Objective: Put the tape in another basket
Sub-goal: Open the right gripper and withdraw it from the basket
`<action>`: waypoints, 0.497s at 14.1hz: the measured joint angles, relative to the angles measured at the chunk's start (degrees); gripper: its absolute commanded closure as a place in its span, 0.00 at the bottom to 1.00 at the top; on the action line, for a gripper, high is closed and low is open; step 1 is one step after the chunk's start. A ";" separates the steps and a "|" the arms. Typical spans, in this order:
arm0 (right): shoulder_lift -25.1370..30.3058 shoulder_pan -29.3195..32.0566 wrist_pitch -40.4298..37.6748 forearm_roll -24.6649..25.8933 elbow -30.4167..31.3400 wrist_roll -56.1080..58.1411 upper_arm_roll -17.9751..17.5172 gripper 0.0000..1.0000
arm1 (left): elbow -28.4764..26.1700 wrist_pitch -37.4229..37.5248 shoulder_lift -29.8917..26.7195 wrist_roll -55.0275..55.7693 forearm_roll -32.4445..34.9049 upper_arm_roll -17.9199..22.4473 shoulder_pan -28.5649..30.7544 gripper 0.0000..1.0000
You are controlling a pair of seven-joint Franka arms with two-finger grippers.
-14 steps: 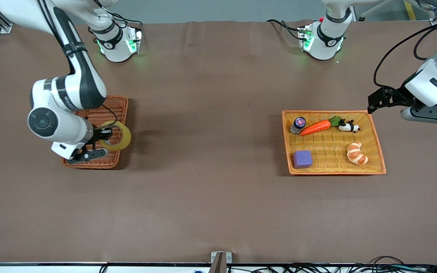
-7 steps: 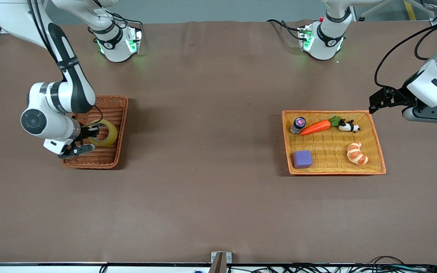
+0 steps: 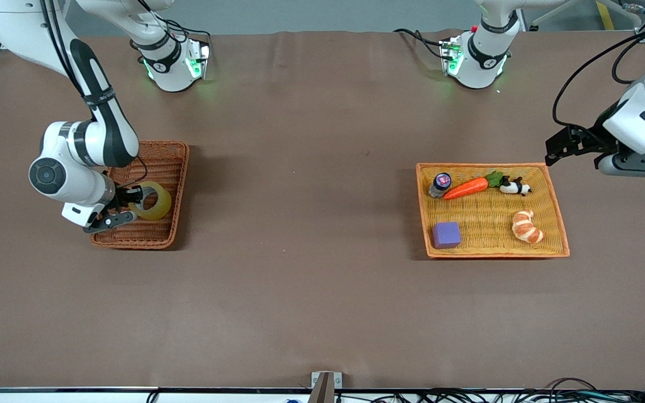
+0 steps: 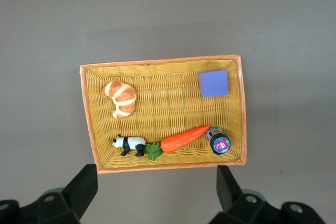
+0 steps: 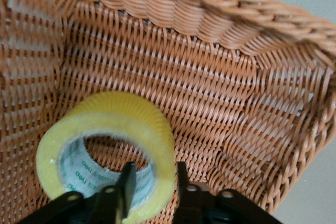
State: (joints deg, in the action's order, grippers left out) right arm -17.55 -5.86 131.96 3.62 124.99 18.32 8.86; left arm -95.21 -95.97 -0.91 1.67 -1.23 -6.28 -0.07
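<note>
The table (image 3: 322,280) is covered in brown cloth. At the left arm's end lies the tray (image 3: 557,224), wide and bright orange. At the right arm's end stands the basket (image 3: 174,168), darker, narrower and deeper.

The right gripper (image 3: 131,202) is down inside the basket and is opening around the wall of the tape (image 3: 157,207), one finger inside the ring and one outside, as the right wrist view shows (image 5: 152,179). The tape (image 5: 110,129) stands tilted on edge, low in the basket (image 5: 210,103); whether it touches the weave cannot be told.

The left gripper (image 3: 627,162) waits in the air just off the tray's corner, high over the table. Its fingers (image 4: 84,187) stand wide apart and hold nothing, with the tray (image 4: 86,124) between them in the left wrist view.

In the tray lie a carrot (image 3: 466,188), a croissant (image 3: 526,226), a purple block (image 3: 446,234), a small bottle (image 3: 440,184) touching the carrot's tip, and a toy panda (image 3: 515,187) just beside the carrot's leaves.
</note>
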 measured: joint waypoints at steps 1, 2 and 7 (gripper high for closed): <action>0.07 0.01 -0.08 0.00 -0.64 0.00 0.19 0.00 | -0.51 0.00 -0.62 0.31 0.00 -0.02 -0.03 0.00; 0.25 0.01 -1.07 0.00 -1.72 0.00 0.22 0.00 | -0.99 0.00 -1.08 0.88 0.00 -0.03 -0.11 0.00; 1.99 -2.04 -14.60 -0.03 -16.59 0.07 -0.51 0.00 | -1.54 0.00 -1.37 2.73 0.58 0.66 -2.61 0.00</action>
State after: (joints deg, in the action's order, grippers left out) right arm -15.56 -7.91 117.36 3.60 108.40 18.40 8.35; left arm -96.75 -95.97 -2.28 4.40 -0.65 -5.61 -2.67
